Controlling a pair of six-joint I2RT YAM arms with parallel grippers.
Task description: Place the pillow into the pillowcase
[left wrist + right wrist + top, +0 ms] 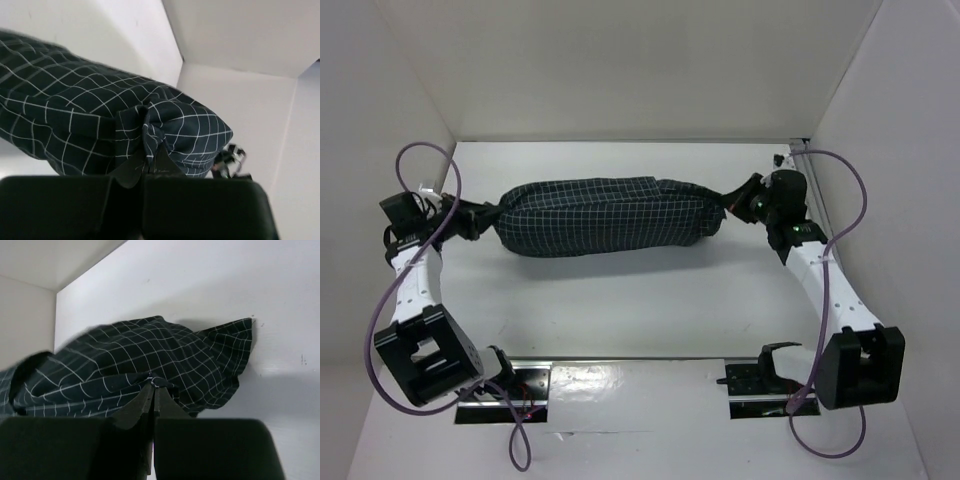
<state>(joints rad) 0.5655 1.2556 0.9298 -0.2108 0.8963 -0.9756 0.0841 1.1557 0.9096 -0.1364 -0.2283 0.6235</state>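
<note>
One pillowcase (605,215), dark with a thin white grid, stretches sideways across the far half of the white counter (640,310), held at both ends. Your left fingers (485,220) are pinched tight on a gathered fold at its left end. Your right fingers (732,203) are clamped the same way on the right end. Both wrist views confirm this, with the fingertips closed on bunched fabric and no gap between them.

The pillowcase is plump and rounded along its whole length. No cream fabric shows in any view, and the case is most likely empty and just bunched up. The bundle hangs well above the counter.

This looks like a step before the stuffing, with the empty case held up at both ends to spread it out. The next move probably calls for releasing both ends almost together.

Count: one pillowcase, no pillow in sight, and two arms.
</note>
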